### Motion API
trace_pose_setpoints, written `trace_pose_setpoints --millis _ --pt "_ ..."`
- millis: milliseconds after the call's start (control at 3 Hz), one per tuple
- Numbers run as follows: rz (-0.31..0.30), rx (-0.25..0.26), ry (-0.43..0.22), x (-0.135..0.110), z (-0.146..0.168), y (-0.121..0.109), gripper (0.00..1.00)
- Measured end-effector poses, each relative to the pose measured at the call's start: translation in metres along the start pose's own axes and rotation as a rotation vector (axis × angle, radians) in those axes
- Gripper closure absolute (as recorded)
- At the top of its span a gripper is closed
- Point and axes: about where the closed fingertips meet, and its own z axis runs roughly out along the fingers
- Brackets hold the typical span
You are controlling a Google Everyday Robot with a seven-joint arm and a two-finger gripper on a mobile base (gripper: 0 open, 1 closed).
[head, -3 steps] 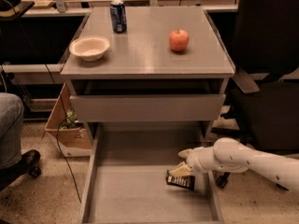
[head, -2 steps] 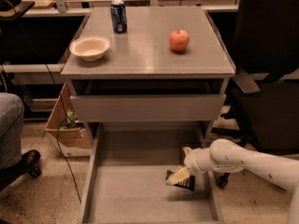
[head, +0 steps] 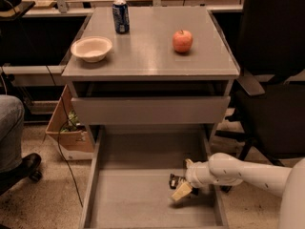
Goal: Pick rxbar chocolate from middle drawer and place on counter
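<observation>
Inside the middle drawer (head: 133, 197), the gripper (head: 183, 179) hangs with fingers spread, the rxbar chocolate (head: 174, 181) lying between them; the counter (head: 152, 51) sits above and beyond.

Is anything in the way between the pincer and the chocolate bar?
Nothing visible is. The pincer is down in the open middle drawer, right against the rxbar chocolate near the drawer's right wall.

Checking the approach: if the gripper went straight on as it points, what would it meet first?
Probably the rxbar, right ahead of the gripper, which points left, low over the drawer floor; depth is unclear.
</observation>
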Motion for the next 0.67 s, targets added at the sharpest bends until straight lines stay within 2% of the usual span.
trace_pose_setpoints --millis 333,667 --pt "0.005 0.011 0.017 0.0164 0.014 0.0022 0.27" --pt "0.009 0.015 0.019 0.0179 0.0141 0.0021 0.5"
